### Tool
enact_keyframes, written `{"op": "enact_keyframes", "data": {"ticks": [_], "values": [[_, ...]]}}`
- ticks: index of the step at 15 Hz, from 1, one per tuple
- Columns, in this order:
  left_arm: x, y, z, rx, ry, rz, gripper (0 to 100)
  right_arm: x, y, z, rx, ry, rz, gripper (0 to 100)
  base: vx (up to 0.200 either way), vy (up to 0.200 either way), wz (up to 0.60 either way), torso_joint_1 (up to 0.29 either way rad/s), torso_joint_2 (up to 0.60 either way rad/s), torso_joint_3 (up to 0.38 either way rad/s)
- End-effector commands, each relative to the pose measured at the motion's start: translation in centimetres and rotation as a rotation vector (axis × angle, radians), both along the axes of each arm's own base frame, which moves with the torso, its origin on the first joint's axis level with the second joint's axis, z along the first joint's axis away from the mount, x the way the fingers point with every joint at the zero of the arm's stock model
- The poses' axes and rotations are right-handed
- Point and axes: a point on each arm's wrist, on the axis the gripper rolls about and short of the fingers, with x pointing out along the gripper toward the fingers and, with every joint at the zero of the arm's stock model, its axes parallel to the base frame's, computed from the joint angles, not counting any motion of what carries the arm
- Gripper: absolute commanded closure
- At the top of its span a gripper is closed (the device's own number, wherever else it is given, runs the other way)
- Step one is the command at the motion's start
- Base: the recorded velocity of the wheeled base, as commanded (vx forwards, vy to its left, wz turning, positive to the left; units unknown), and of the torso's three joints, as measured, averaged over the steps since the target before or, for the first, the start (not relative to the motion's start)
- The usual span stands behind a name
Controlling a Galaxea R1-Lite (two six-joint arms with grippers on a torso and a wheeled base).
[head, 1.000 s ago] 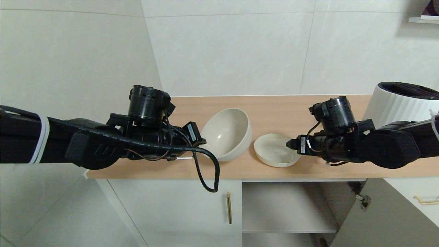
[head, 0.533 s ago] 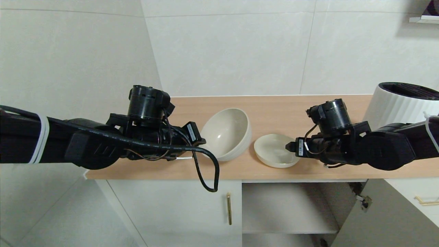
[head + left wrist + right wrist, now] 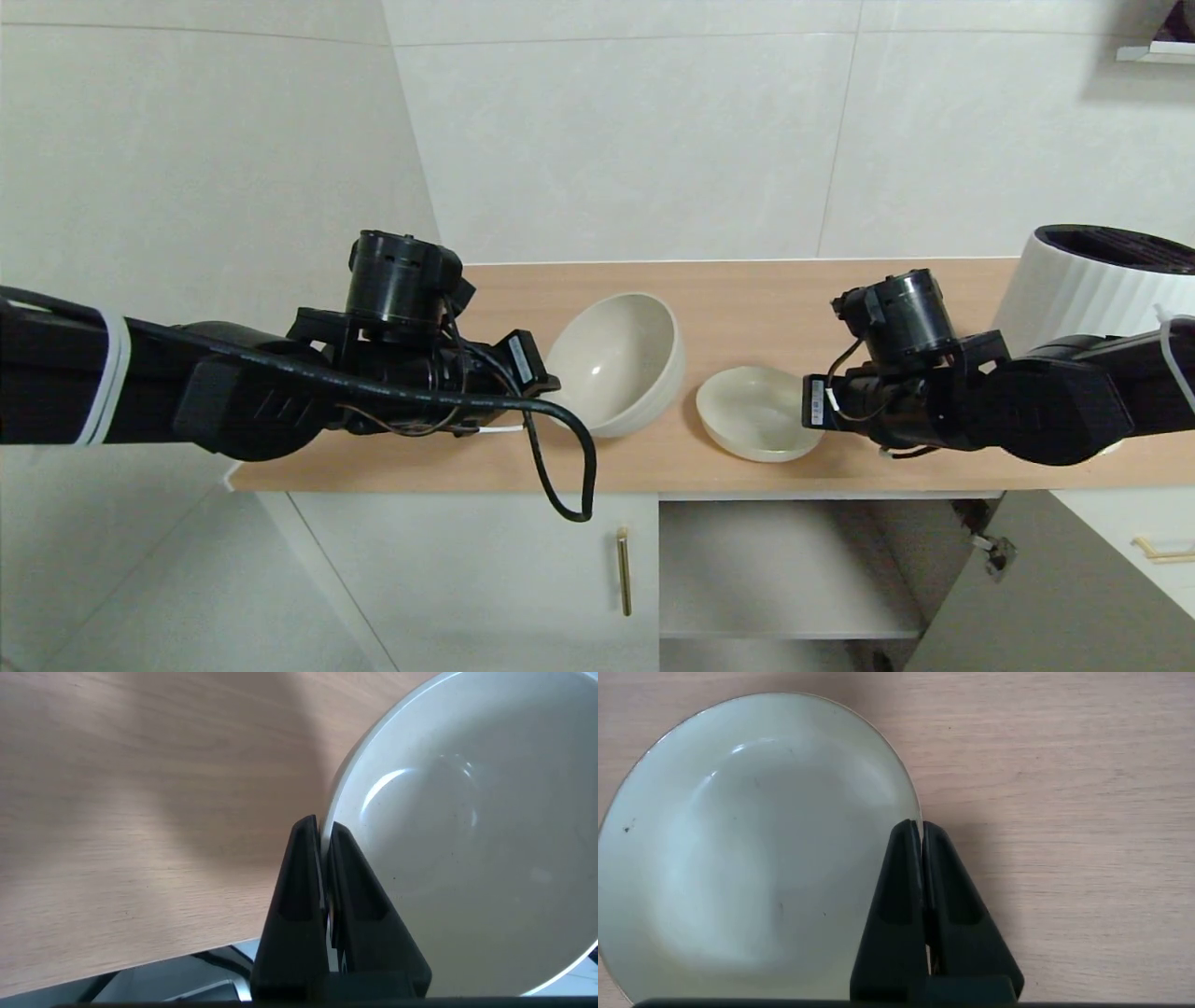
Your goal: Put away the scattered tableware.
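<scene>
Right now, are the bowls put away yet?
Not yet. Nothing looks stored: the large bowl and the small shallow bowl are both at the wooden countertop. In hand: the left gripper pinches the large bowl's rim, tipping it up, and the right gripper pinches the small one's rim. Left to do: probably carry both to the open cabinet shelf below.

The right gripper [image 3: 921,826] has its two black fingers [image 3: 898,896] pressed together on the rim of a pale, shallow plate [image 3: 757,849], with the thin edge pinched between their tips. The plate is round and glossy, with a soft highlight inside and a tiny dark speck near one edge. Beneath it is a light wood-grain surface [image 3: 1064,784]. Whether the plate rests flat on it cannot be told.
</scene>
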Motion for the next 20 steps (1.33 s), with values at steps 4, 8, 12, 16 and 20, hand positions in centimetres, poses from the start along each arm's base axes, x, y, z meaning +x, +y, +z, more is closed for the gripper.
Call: {"op": "enact_keyframes", "data": {"ticks": [4,8,12,16,20], "values": [[-2.4,1.2,1.0,-0.003,-0.014,-0.001,100,-2.5,-1.5,3.2,0.042,-0.064,0.009,100,0.000,0.000,0.00,0.000,0.00,0.000],[-8.0,3.8,1.6,0.046,-0.057,-0.049,100,-9.1,-4.6,7.9,0.109,-0.044,0.117,100,0.000,0.000,0.00,0.000,0.00,0.000],[-10.3,4.7,2.0,0.076,-0.100,-0.084,100,-13.6,-6.4,7.9,0.148,0.042,0.215,100,0.000,0.000,0.00,0.000,0.00,0.000],[-10.1,4.7,1.3,0.085,-0.073,-0.090,100,-14.0,-6.7,6.7,0.129,0.072,0.209,100,0.000,0.000,0.00,0.000,0.00,0.000],[-9.8,4.4,0.9,0.083,-0.057,-0.106,100,-14.0,-6.6,6.1,0.120,0.099,0.213,100,-0.050,0.000,0.00,0.002,0.00,0.003]]}}
